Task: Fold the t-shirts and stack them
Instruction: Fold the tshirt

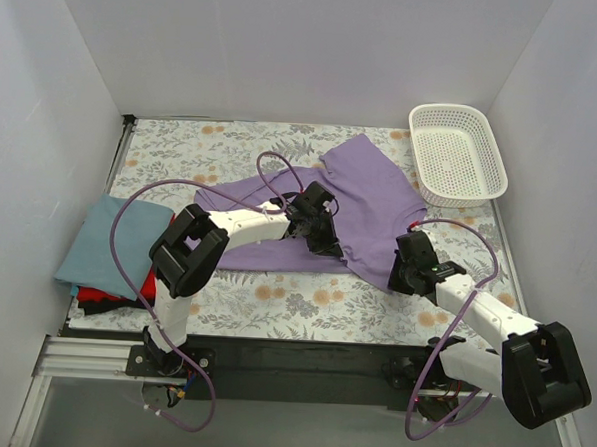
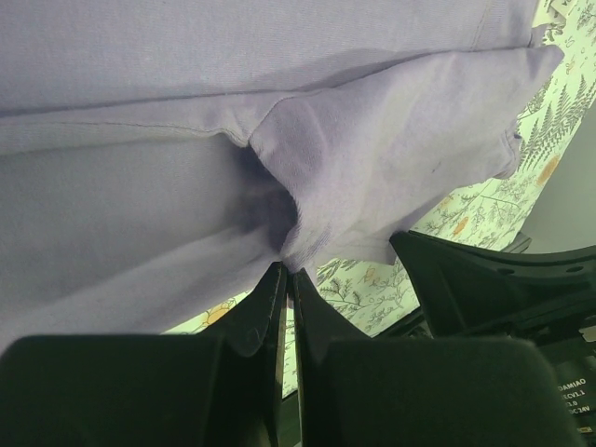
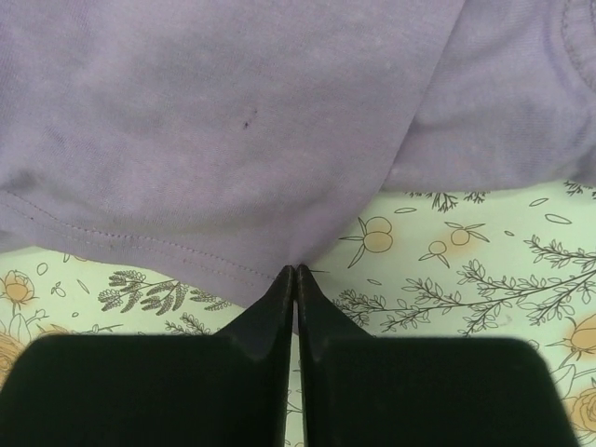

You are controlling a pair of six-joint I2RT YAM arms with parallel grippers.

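Here, the lilac t-shirt (image 1: 365, 202) lies spread mid-table; the left gripper (image 2: 287, 272) and right gripper (image 3: 295, 272), fingers pressed together, each pinch its near edge, presumably to fold it; the folded t-shirts (image 1: 112, 244) sit stacked at left

Lilac t-shirt (image 2: 186, 121) fills pretty much the whole top of the frame. The left gripper (image 2: 287, 276) has its jaws pressed together right on a bunched-up fold of it, and the cloth puckers into a dark crease there. Floral table cover (image 2: 466, 219) peeks out underneath, lower right. There's a black housing (image 2: 503, 279) on the right; can't tell what it belongs to.
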